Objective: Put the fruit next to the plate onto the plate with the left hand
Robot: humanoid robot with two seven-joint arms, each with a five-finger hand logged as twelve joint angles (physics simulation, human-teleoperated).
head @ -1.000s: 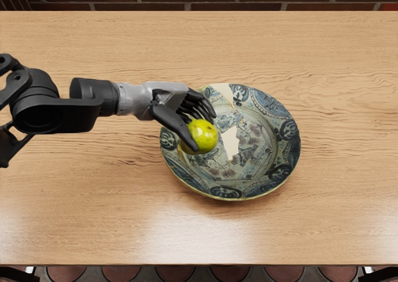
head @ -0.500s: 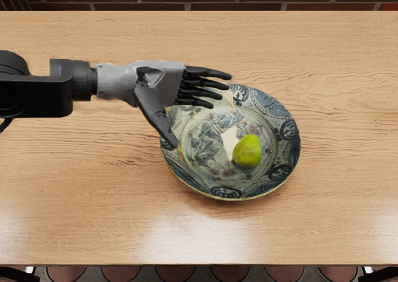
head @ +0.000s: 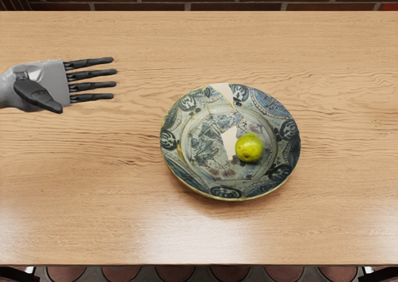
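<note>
One yellow-green fruit (head: 249, 147) lies on the patterned plate (head: 186, 108), right of its centre. Left hand (head: 53, 84) near the tabletop's left edge, fingers spread, empty.

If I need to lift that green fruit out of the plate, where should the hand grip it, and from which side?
Grip the fruit around its round middle, coming from above. It lies right of centre in the dished plate; its raised rim would likely block a low sideways approach.
</note>
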